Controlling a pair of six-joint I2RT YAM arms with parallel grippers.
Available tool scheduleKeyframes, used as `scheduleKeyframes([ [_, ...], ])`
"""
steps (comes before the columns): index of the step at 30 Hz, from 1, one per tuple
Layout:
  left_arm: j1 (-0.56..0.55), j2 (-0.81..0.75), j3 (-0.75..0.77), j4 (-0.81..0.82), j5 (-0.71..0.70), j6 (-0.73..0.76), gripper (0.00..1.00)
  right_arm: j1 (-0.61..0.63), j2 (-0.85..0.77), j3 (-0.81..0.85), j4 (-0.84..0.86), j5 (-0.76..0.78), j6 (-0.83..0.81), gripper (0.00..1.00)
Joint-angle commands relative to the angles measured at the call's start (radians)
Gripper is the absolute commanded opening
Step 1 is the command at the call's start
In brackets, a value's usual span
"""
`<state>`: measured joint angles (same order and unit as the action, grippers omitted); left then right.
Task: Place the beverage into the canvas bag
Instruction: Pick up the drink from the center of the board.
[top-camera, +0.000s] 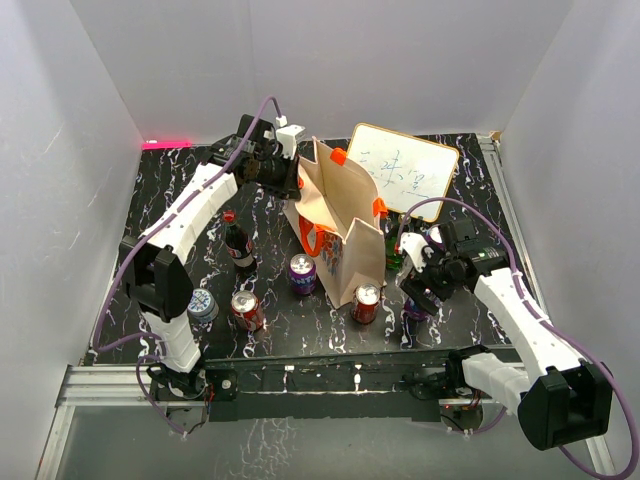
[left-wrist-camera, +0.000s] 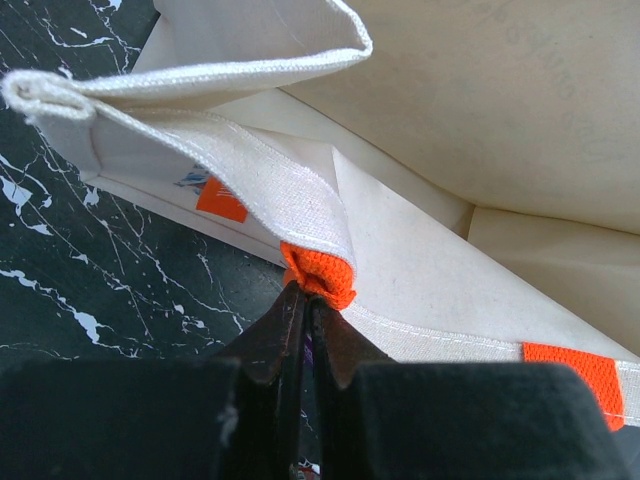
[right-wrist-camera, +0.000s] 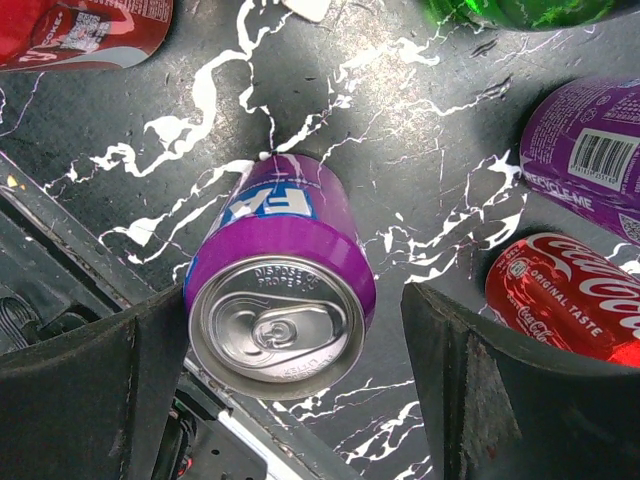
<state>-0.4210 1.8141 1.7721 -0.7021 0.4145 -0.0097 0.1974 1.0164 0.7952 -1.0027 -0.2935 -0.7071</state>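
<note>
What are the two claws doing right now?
Left claw: closed on the rim of the beige cloth bag.
Right claw: open around the purple metal can.

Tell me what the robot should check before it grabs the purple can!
1. The left fingers pinch the canvas bag at its rim: ok.
2. Bag mouth held open: ok.
3. The purple can stands upright between the open right fingers: ok.
4. Can centred in the gap: not ok, it sits close against one finger.
5. The red can beside the other finger is out of the way: cannot tell.
</note>
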Motion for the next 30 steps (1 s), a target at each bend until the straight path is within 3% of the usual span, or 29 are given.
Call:
scheduleKeyframes([
  [1,0.002,-0.058,-0.013,-0.013,-0.003,0.011,0.00,0.006,-0.002,0.002,0.053,-0.017,-0.024,0.86],
  [12,0.002,-0.058,-0.019,-0.014,-0.006,0.020,0.00,0.008,0.021,-0.008,0.062,-0.026,-0.041,0.84],
  [18,0.002,-0.056,-0.025,-0.011,-0.005,0.020,0.00,0.008,0.022,-0.008,0.061,-0.030,-0.043,0.74],
  [22,0.002,-0.056,-0.031,-0.006,-0.007,0.022,0.00,0.008,0.003,-0.002,0.069,-0.023,-0.036,0.50],
  [26,0.003,-0.053,-0.048,0.020,-0.003,0.021,0.00,0.008,0.000,0.058,0.052,-0.043,-0.015,0.15],
  [28,0.002,-0.047,-0.046,0.032,0.004,0.018,0.00,0.008,-0.003,0.108,0.033,-0.066,-0.005,0.08],
  [30,0.002,-0.042,-0.033,0.033,0.019,0.018,0.00,0.007,-0.014,0.166,0.015,-0.088,0.006,0.08],
])
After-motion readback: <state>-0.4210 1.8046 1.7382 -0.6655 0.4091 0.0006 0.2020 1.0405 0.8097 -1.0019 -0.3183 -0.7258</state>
